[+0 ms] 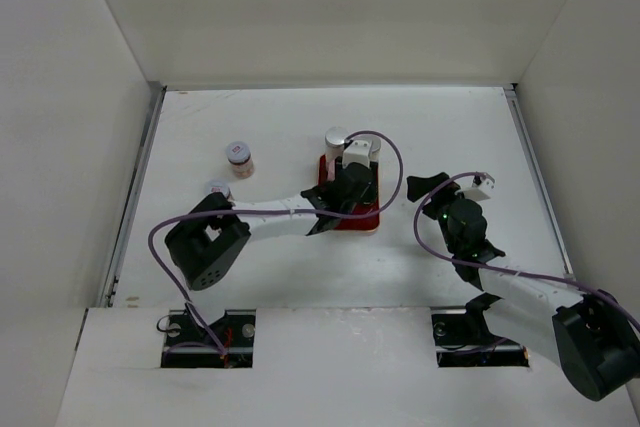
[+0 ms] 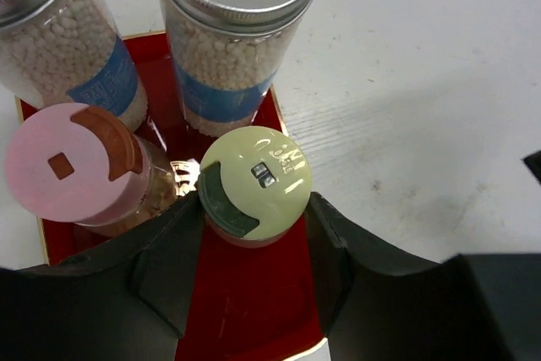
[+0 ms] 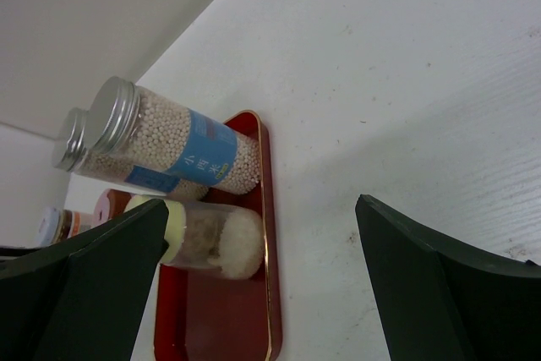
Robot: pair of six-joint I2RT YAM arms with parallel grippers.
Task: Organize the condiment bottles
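My left gripper (image 2: 249, 234) (image 1: 353, 165) is over the red tray (image 2: 254, 302), shut on the cream bottle with the yellow-green cap (image 2: 255, 182), which stands upright in the tray. Two grey-capped bottles with blue-white labels (image 2: 55, 48) (image 2: 232, 48) stand at the tray's far end, also in the top view (image 1: 335, 137). A pink-lidded jar (image 2: 72, 166) stands in the tray left of the cream bottle. My right gripper (image 1: 452, 185) (image 3: 262, 205) is open and empty, right of the tray (image 3: 220, 319). The cream bottle (image 3: 211, 238) shows in its view.
A short jar with a pale lid (image 1: 239, 158) stands on the table left of the tray (image 1: 370, 219). Another pale-lidded jar (image 1: 217, 188) sits nearer, partly hidden by the left arm. White walls enclose the table on three sides.
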